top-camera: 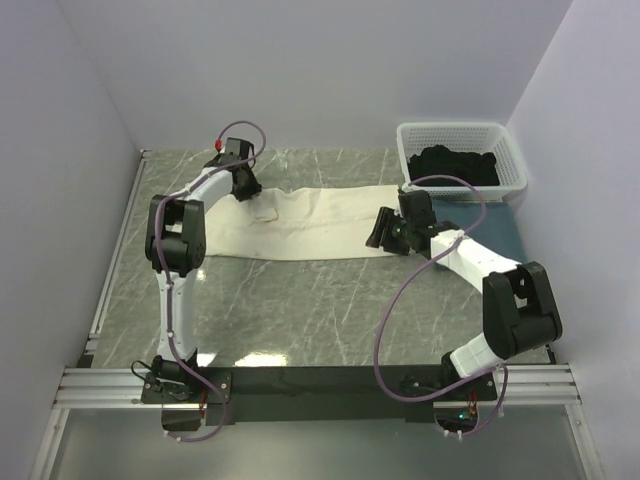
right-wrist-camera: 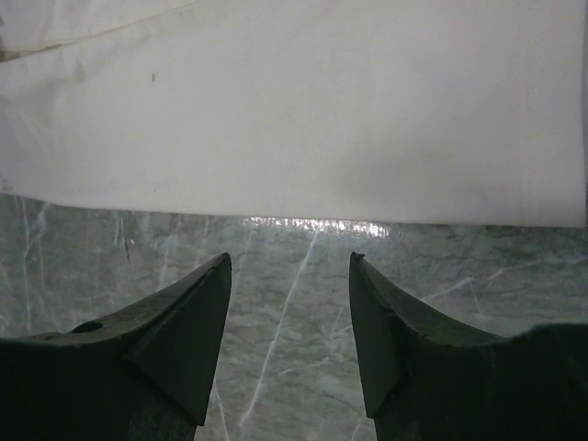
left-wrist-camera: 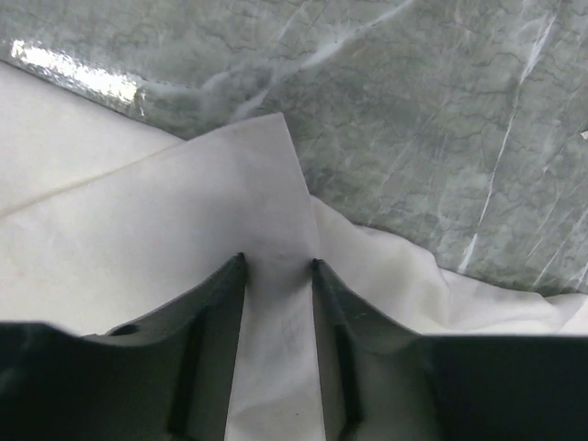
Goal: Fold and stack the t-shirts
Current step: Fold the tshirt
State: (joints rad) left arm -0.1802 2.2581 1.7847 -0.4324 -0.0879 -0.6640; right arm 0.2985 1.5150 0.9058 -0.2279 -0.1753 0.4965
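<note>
spread t-shirt (top-camera: 310, 222): you have it lying flat across the middle of the surface (top-camera: 300, 310), running left to right.
left claw (top-camera: 243, 188): down on its left end, toward the far edge.
right claw (top-camera: 382, 232): just off its right end, over bare surface.
basket (top-camera: 510, 150): behind and right of it.
second t-shirt (top-camera: 455, 165): in the basket.
third t-shirt (top-camera: 500, 235): right of it, before the basket, under your right arm.

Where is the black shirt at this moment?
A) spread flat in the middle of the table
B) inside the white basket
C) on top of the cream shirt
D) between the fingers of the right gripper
B: the black shirt lies bunched inside the white basket, at the far right in the top view.
</note>
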